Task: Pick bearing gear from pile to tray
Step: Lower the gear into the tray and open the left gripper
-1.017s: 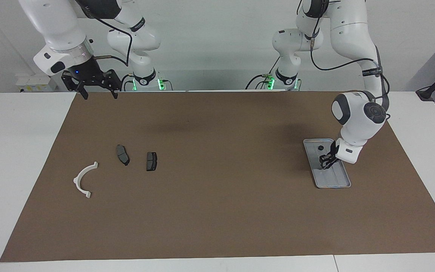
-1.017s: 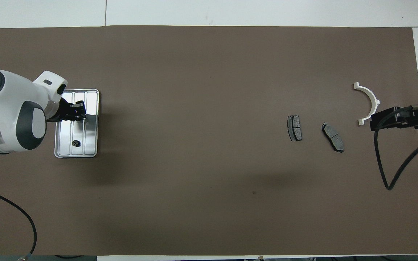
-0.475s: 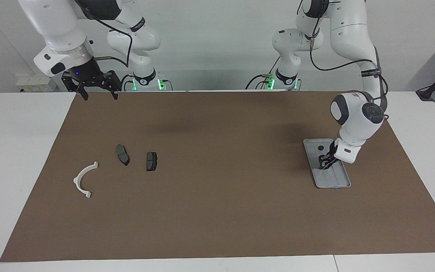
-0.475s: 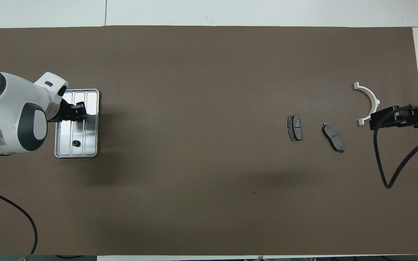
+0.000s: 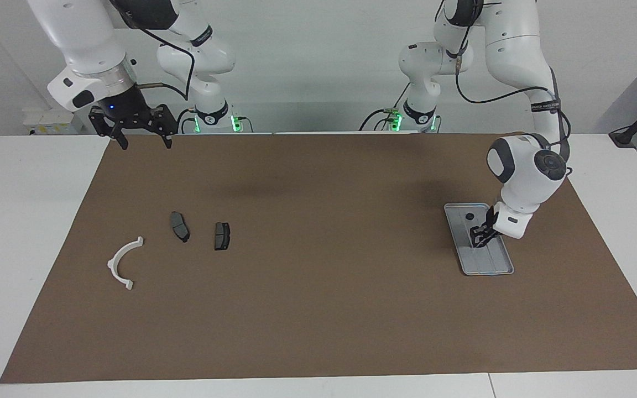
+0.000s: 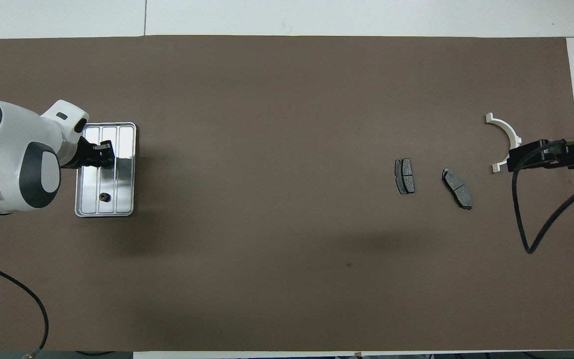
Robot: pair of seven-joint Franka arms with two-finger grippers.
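Note:
The silver-grey tray (image 5: 492, 264) lies on the brown mat at the left arm's end; it also shows in the overhead view (image 6: 125, 185). A small black round ring (image 5: 469, 216) lies in the tray's end nearer the robots, also seen from above (image 6: 103, 198). My left gripper (image 5: 480, 240) hangs low over the tray's middle (image 6: 103, 154). The pile lies at the right arm's end: a white half-ring bracket (image 5: 111, 264) (image 6: 512, 133) and two dark grey plates (image 5: 179, 226) (image 5: 222, 236). My right gripper (image 5: 140, 138) is open and empty, raised high over that end.
The brown mat (image 5: 318, 309) covers most of the white table. The right arm's black cable (image 6: 531, 239) hangs over the mat beside the pile. The two plates also show from above (image 6: 404, 176) (image 6: 457, 188).
The left gripper has shifted slightly over the tray. The right gripper has drifted a little while staying raised. The parts on the mat have not moved.

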